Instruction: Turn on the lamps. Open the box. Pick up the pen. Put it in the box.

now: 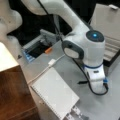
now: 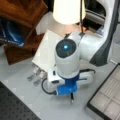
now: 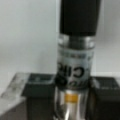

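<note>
We see the pincer (image 3: 72, 86) clamped on the slim black pen with a silvery middle (image 3: 75, 50), held just above the grey tabletop (image 2: 50, 105). The wide flat box with beige lining (image 2: 106, 96) lies open beside it; the cream-white lampshade (image 2: 67, 11) glows.

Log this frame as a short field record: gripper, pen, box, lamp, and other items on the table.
gripper: low over the table in a front view; in the wrist view its fingers sit on both sides of the pen
pen: black with a silvery labelled middle, between the fingers
box: lid open, pale lining showing, in both front views
lamp: cream shade glowing, at a front view's top
other: white spiral notebook, white cable, brown wooden cabinet
</note>
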{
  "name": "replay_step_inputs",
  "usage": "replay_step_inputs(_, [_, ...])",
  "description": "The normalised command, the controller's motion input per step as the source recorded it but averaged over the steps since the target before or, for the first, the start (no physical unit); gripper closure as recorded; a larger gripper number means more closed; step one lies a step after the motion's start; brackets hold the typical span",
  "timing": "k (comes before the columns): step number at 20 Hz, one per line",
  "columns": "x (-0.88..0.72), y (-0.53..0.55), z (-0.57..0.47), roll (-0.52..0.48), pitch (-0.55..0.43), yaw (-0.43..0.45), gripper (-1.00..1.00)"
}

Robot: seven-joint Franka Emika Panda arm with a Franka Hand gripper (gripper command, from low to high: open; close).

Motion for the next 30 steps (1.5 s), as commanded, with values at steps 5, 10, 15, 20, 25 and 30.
replay_step_inputs(5, [-0.08,0.13,0.41,-0.248,0.056,-0.104,1.0])
replay_step_inputs(10, [-0.04,0.11,0.42,-0.266,0.05,-0.282,1.0])
replay_step_inputs(15, [-0.1,0.25,0.4,-0.293,0.011,-0.465,1.0])
replay_step_inputs(20, [-0.18,0.37,0.32,-0.258,0.103,-0.427,1.0])
replay_step_inputs(25, [-0.08,0.36,0.16,-0.12,0.134,-0.323,1.0])
replay_step_inputs(30, [0.03,0.33,0.09,-0.035,0.109,-0.255,1.0])
